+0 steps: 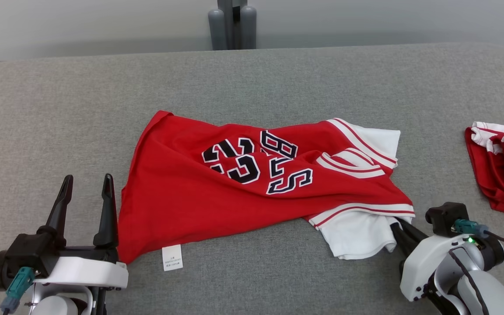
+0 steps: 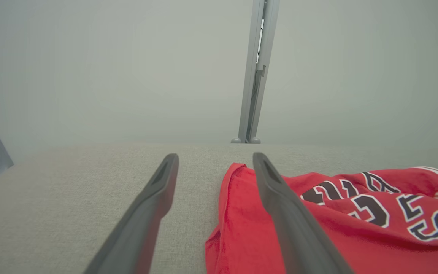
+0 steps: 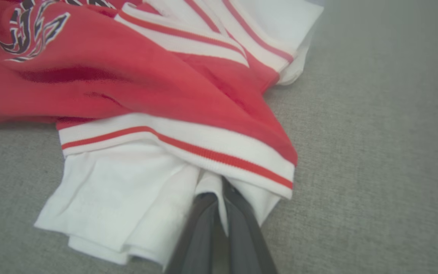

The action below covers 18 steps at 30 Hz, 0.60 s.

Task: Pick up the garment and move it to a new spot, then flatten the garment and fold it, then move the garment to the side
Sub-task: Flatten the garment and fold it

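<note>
Lower right: right gripper (image 1: 398, 229) pinches white sleeve of red shirt (image 1: 190, 197). Lower left: left gripper (image 1: 88, 180) spread, empty. Shirt crumpled; move, flatten, fold not done.

The left hand (image 1: 88, 177) was held at the lower left of the head view, its two dark fingers (image 1: 105, 210) spread wide apart and pointed up that view, with nothing gripped between them. The right hand (image 1: 395, 228) was reached in from the lower right on its pale forearm (image 1: 475, 284), its fingers pressed together and clamped on the white edge of the garment (image 1: 190, 197).
</note>
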Motion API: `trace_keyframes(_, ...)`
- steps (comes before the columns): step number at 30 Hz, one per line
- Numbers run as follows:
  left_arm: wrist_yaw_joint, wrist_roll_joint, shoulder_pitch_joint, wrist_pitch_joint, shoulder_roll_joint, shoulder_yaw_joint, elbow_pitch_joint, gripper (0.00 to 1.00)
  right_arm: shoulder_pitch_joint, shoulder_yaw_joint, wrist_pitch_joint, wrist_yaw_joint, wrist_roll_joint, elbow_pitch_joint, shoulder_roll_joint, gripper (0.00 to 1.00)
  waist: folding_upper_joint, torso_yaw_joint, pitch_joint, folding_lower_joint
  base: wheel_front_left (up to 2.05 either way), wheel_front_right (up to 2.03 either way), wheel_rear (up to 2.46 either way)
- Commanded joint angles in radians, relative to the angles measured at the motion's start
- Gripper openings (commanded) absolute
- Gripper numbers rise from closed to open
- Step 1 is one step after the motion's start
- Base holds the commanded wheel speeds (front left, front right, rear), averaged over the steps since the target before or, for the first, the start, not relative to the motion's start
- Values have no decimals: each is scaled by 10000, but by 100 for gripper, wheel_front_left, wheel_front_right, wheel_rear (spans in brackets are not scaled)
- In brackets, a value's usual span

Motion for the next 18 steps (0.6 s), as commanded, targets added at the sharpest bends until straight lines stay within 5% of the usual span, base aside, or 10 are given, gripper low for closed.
trace_keyframes(1,-41,106,-221,-36,44,22,17,100,151,-11,155,-4,91,-164,-74,0,-1,-53,29,0,0,0,0)
trace_keyframes(2,-49,119,-229,-36,44,12,29,100,309,102,350,-4,227,-416,-60,11,-1,-79,30,0,0,0,0)
trace_keyframes(3,-47,131,-208,-36,50,14,34,100,385,62,418,-3,281,-665,-125,47,-1,-112,28,0,0,0,0)
trace_keyframes(4,-41,124,-211,-36,44,11,40,100,493,9,528,-3,339,-883,-223,100,-1,-139,27,0,0,0,0)
trace_keyframes(13,31,172,-33,-35,13,0,70,100,2325,-1821,1213,-3,-329,-2615,-479,100,-1,-287,-278,0,0,0,0)
trace_keyframes(18,133,204,26,15,91,-12,29,100,2973,-3659,961,-3,-1047,-3885,138,100,-1,-409,-477,0,0,0,0)
